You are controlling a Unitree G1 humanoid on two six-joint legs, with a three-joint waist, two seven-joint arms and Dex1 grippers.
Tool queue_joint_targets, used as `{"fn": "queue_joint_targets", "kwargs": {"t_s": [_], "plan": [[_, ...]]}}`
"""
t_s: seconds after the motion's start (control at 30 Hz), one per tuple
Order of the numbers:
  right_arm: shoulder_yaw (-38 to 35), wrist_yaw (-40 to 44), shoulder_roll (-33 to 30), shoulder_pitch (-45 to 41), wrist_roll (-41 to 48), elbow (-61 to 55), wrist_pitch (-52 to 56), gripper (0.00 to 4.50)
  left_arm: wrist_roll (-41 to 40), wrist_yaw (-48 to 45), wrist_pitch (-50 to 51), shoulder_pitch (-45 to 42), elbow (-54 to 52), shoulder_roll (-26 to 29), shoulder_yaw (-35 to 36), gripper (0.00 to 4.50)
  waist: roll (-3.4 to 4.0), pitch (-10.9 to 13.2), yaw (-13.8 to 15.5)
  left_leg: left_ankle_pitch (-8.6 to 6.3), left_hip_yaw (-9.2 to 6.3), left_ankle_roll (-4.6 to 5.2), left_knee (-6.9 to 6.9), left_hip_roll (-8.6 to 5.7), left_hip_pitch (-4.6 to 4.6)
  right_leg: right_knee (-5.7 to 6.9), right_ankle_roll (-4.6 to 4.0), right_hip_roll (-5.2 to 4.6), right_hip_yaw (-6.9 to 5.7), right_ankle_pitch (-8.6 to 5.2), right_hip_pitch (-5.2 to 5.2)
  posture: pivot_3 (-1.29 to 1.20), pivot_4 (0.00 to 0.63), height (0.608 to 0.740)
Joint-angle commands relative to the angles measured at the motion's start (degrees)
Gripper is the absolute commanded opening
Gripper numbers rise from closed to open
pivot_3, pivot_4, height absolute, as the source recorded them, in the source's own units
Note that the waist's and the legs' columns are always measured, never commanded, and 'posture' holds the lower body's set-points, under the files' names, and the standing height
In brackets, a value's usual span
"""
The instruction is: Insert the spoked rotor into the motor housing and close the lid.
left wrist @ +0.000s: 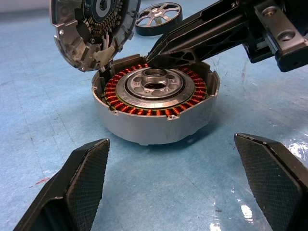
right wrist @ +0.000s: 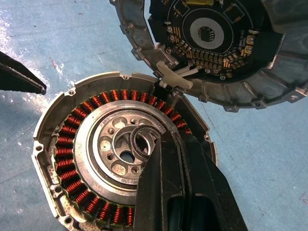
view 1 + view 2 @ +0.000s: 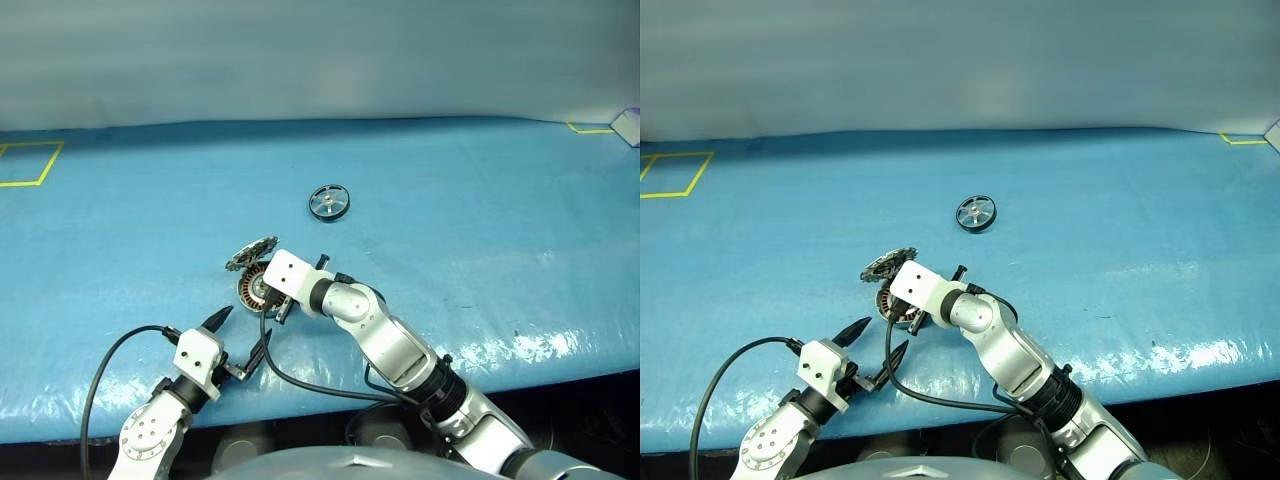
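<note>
One motor housing (image 3: 256, 288) with one lid (image 3: 251, 254) open at its far edge, one spoked rotor (image 3: 330, 203) beyond the housing, one small dark ring (image 2: 143, 142) on its centre bearing, two grippers beside it.

The two head views looked forward and down from above the arms over the blue table (image 3: 480, 210), taking in the motor housing (image 3: 255, 288), its raised lid (image 3: 250, 254) and the spoked rotor (image 3: 329, 203) from some way off. The left wrist view sat low and close, facing the housing side-on along the table between its own fingers (image 1: 77, 178), with the rotor behind. The right wrist view looked steeply down into the same housing and lid from very near.
</note>
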Motion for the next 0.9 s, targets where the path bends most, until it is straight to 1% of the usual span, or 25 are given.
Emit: {"fn": "queue_joint_targets", "kwargs": {"t_s": [0.03,0.63,0.9], "plan": [[0.44,0.59,0.83,-0.36,-0.24,-0.85,-1.17,0.02,0.29,0.27,-1.01,0.04,-0.51,-0.05,-0.17,4.50,0.00,0.00,0.00,0.00,0.00,0.00,0.00,0.00,0.00,0.00,0.00,0.00,0.00,0.00,0.00,0.00,0.150,0.740],[0.89,3.04,-0.17,0.24,-0.80,-3.21,-0.90,0.02,0.35,-0.10,-0.94,-0.23,-0.25,0.25,-0.20,4.50,0.00,0.00,0.00,0.00,0.00,0.00,0.04,-0.01,0.00,0.01,0.02,0.01,0.00,0.02,0.02,0.00,0.150,0.740],[3.64,6.65,-1.71,0.20,-1.06,-4.52,0.88,0.02,0.70,0.18,-0.72,-0.11,-0.46,0.01,-0.26,4.50,-0.01,-0.02,0.01,0.00,0.00,0.00,0.05,-0.01,0.01,0.01,0.03,0.01,0.00,0.03,0.03,0.00,0.150,0.740]]}}
